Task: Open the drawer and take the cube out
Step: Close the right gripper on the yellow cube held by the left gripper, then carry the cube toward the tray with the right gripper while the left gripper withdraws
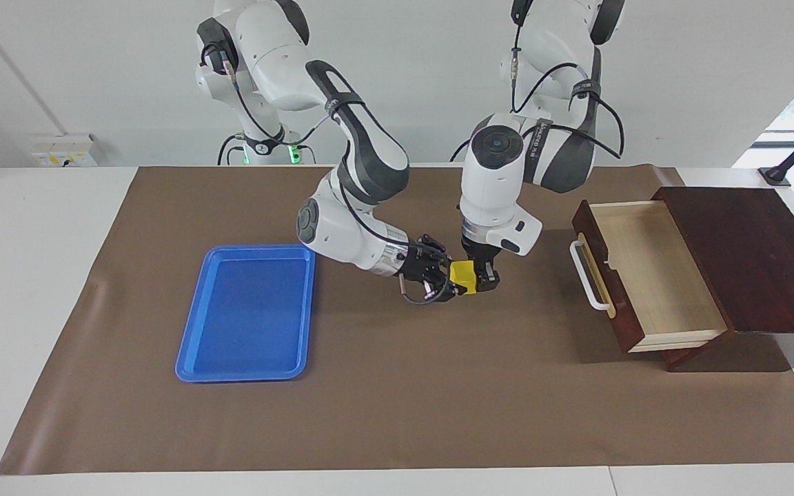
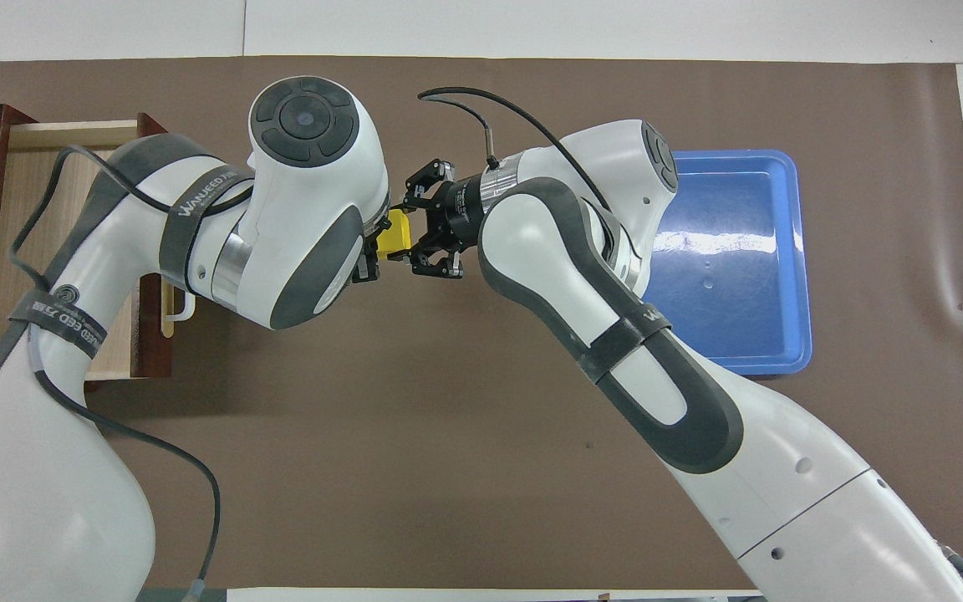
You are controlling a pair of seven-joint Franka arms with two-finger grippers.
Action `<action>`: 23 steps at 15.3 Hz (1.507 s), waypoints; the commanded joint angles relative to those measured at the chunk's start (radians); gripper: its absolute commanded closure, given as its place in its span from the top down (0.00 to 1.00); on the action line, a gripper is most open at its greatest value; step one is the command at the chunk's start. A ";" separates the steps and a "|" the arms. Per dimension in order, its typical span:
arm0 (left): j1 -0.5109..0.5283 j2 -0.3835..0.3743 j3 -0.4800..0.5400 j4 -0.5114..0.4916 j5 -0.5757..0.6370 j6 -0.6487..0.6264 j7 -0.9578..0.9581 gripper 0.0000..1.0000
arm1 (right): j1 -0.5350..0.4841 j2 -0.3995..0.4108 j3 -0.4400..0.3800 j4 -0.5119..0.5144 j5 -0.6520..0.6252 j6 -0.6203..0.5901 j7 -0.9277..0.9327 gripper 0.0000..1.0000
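The small yellow cube [image 1: 462,275] [image 2: 394,233] hangs well above the brown mat, between the blue tray and the drawer. My left gripper [image 1: 481,278] points straight down and is shut on the cube's side toward the drawer; in the overhead view its wrist hides most of it. My right gripper [image 1: 448,279] [image 2: 415,235] reaches in slanting down from the tray's side and is shut on the same cube. The drawer [image 1: 645,275] [image 2: 30,209] stands pulled open from its dark wooden box, its pale interior bare and its white handle facing the grippers.
A flat blue tray [image 1: 245,313] [image 2: 732,259] lies on the mat toward the right arm's end. The dark wooden box [image 1: 748,255] sits at the left arm's end of the table. A brown mat [image 1: 397,413] covers the table.
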 commanded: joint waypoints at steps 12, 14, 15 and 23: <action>0.019 -0.023 0.009 0.015 0.016 -0.044 -0.011 1.00 | 0.006 0.009 -0.002 0.005 0.013 0.065 0.085 0.00; 0.046 -0.032 0.009 0.015 0.017 -0.046 -0.005 1.00 | 0.006 0.009 -0.002 0.005 0.013 0.065 0.085 0.00; 0.069 -0.040 0.007 0.010 0.019 -0.049 0.002 1.00 | 0.006 0.009 -0.002 0.005 0.013 0.066 0.085 0.00; 0.261 -0.077 0.009 -0.093 0.019 -0.020 0.241 1.00 | -0.168 -0.003 0.001 0.005 0.013 -0.067 -0.019 0.00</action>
